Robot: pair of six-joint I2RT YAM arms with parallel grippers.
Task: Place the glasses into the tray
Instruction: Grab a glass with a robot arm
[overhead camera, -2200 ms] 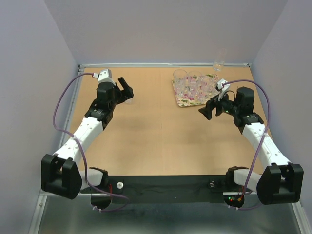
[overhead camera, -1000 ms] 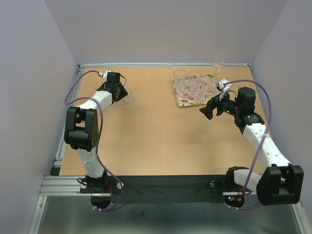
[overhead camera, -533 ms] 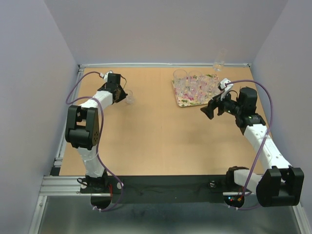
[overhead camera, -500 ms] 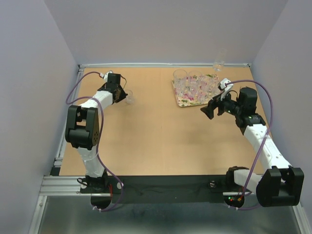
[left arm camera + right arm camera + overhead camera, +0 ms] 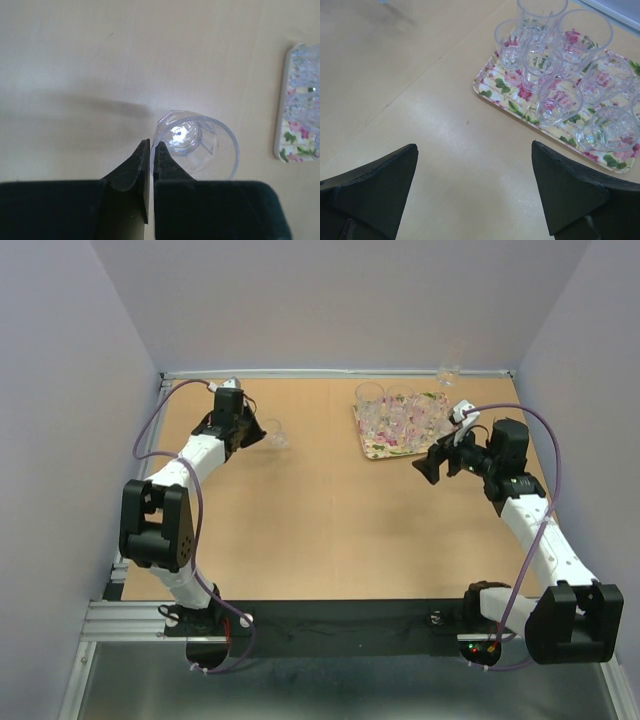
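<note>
Table (image 5: pixel 330 520): tan; tray (image 5: pixel 492 89) held glasses (image 5: pixel 559 102).
Left gripper (image 5: pixel 151 146): clamped on tumbler (image 5: pixel 197 147) rim.
Right gripper (image 5: pixel 474 147): spread wide, empty.

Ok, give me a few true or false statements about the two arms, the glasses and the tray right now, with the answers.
1. The left jaws are pinched on the rim of a glass. True.
2. The right jaws hold a glass. False: they stand wide open and empty, near the tray.
3. The tray is bare. False: several glasses stand in it.
4. The pinched glass is outside the tray. True.
</note>
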